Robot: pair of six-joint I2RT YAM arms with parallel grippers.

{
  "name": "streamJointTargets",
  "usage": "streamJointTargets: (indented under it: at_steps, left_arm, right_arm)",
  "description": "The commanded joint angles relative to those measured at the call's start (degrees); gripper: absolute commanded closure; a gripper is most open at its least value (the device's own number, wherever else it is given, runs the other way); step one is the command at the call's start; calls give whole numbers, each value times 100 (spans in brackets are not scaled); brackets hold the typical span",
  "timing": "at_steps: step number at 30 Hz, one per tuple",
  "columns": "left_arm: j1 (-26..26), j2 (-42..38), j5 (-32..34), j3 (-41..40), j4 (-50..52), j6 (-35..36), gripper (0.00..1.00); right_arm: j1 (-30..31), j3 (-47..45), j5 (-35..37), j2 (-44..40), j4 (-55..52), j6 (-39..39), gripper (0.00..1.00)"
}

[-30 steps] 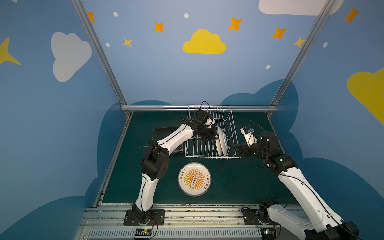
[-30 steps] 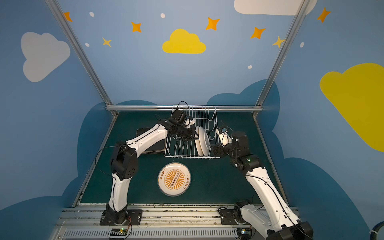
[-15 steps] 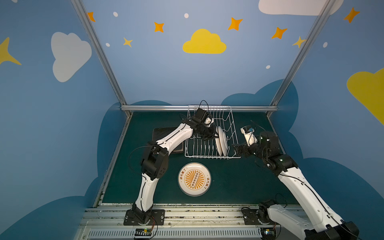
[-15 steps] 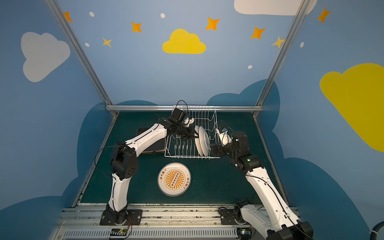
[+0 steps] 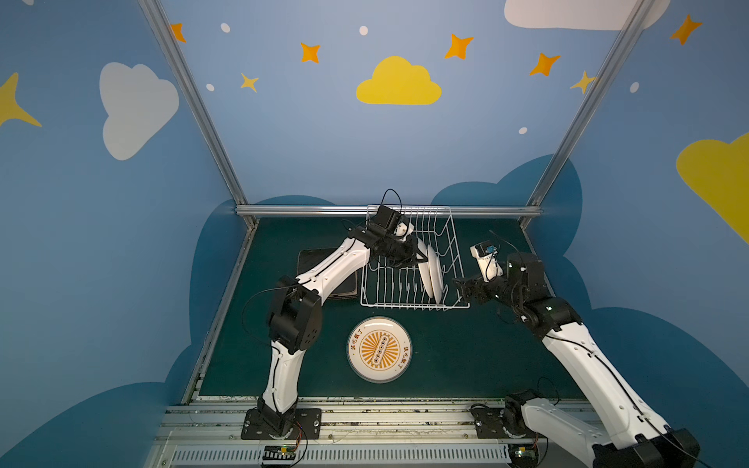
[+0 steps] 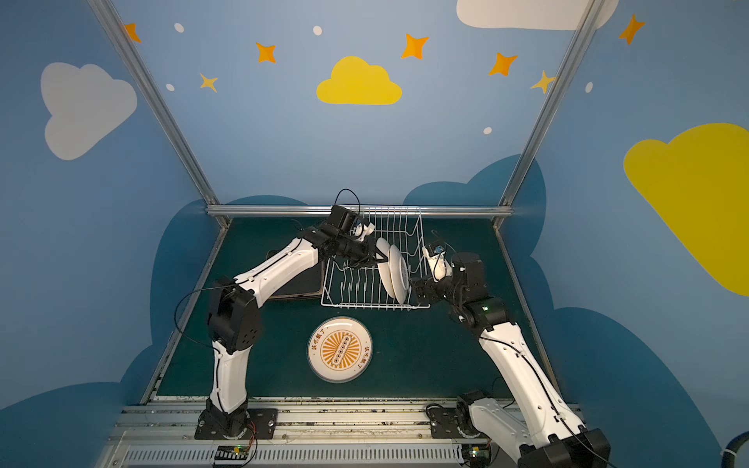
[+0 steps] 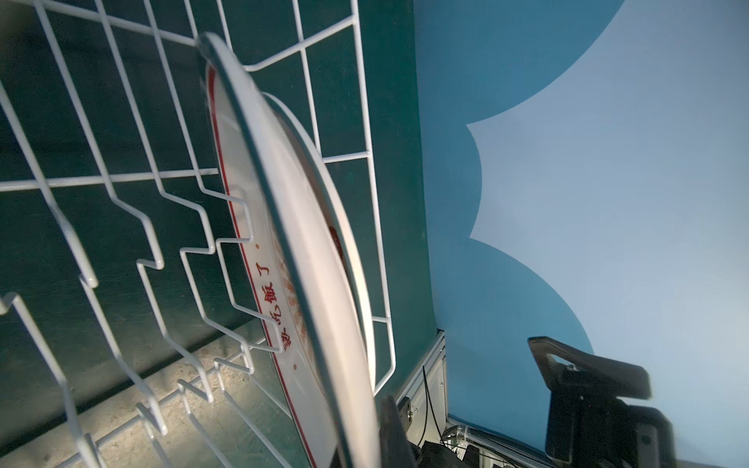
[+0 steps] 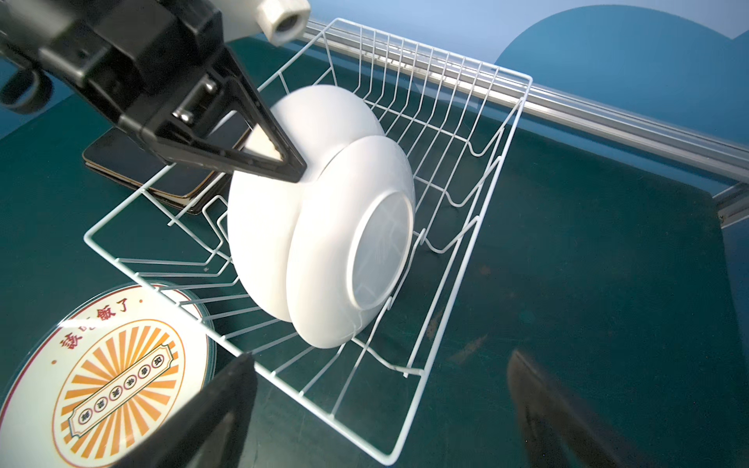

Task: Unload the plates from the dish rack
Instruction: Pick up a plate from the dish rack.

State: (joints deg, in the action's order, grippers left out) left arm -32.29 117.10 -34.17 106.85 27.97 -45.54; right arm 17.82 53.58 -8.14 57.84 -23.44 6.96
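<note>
The white wire dish rack (image 5: pixel 399 283) (image 6: pixel 356 283) (image 8: pixel 466 121) stands at the far middle of the green mat (image 5: pixel 466 356) (image 6: pixel 425 356). Two round white plates stand on edge in its right end, nested close, with their plain backs turned right. The left gripper (image 5: pixel 421 259) (image 6: pixel 383 259) (image 8: pixel 296 170) reaches in from the left and is clenched on the upper rim of the left plate (image 8: pixel 259 243) (image 7: pixel 247 194), whose red-lettered face shows in the left wrist view. The right plate (image 5: pixel 435 269) (image 6: pixel 399 269) (image 8: pixel 348 251) leans just beside it. The right gripper (image 5: pixel 460 285) (image 6: pixel 417 289) (image 8: pixel 381 356) hangs at the rack's near right corner, jaws spread wide and grasping nothing; whether it touches the wire I cannot tell. Just near of the rack an orange-sunburst plate (image 5: pixel 379 349) (image 6: pixel 339 349) (image 8: pixel 101 372) lies flat and face up on the mat. Left of the rack, partly under the left arm, a stack of dark square plates (image 5: pixel 314 259) (image 6: pixel 300 288) (image 8: pixel 133 162) lies flat; how many I cannot tell
</note>
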Motion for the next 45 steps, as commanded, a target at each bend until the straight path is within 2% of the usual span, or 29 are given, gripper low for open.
streamJointTargets:
  at_steps: [1, 17, 45]
  left_arm:
    - [56, -400, -295, -73, -499, -142, 97]
    - [239, -875, -31, -354, -563, -196, 97]
    - [468, -1612, 274, -911, -973, -404, 97]
  right_arm:
    - [-16, 205, -40, -8, -4, -139, 4]
    - [-10, 205, 32, -58, 94, -354, 4]
    - [-9, 415, -362, 116, 35, -805, 4]
